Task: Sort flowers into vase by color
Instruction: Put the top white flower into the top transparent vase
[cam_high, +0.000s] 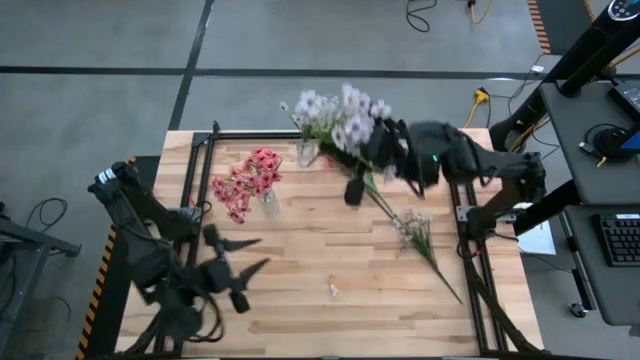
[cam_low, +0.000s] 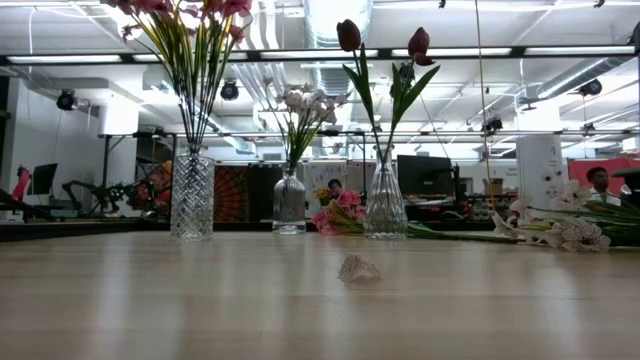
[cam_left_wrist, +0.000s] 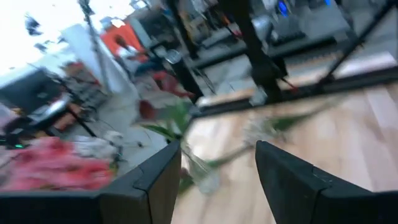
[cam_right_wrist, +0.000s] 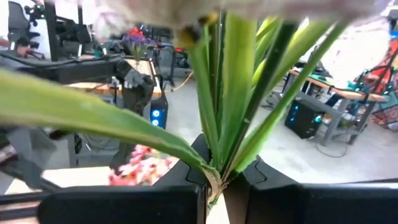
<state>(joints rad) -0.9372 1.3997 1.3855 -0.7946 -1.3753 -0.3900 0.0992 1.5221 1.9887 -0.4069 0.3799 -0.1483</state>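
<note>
Nearest thing: small crumpled pale scrap (cam_low: 358, 268) lies alone on the front of the worktop (cam_high: 330, 240), near the low camera.

Right end effector: right end effector (cam_right_wrist: 214, 180) sits over the far middle of the worktop, fingers pressed together on the base of a white-lilac flower stem (cam_high: 340, 115); broad green leaves fan out from the pinch.

Left end effector: left end effector (cam_high: 245, 258) hovers at the near left of the worktop, fingers spread apart and holding nothing.

Pink flowers: pink bunch (cam_high: 248, 182) already stands in a cut-glass vase (cam_low: 192, 195) at the left.

White flowers in vase: a few white blooms stand in a narrower middle vase (cam_low: 289, 201).

Red tulips: two dark red tulips (cam_low: 348, 35) stand in a third vase (cam_low: 385, 200).

Unsorted stem: one white-flowered stem (cam_high: 418, 238) lies flat on the worktop to the right, well apart from the vases.

Step in hand: I judge the right arm is carrying its white-lilac stem toward the vase of white blooms.

Next move: lining the stalk end over that narrow neck and lowering it upright looks needed, without knocking the neighbouring vases; the lying stem is left to sort.
</note>
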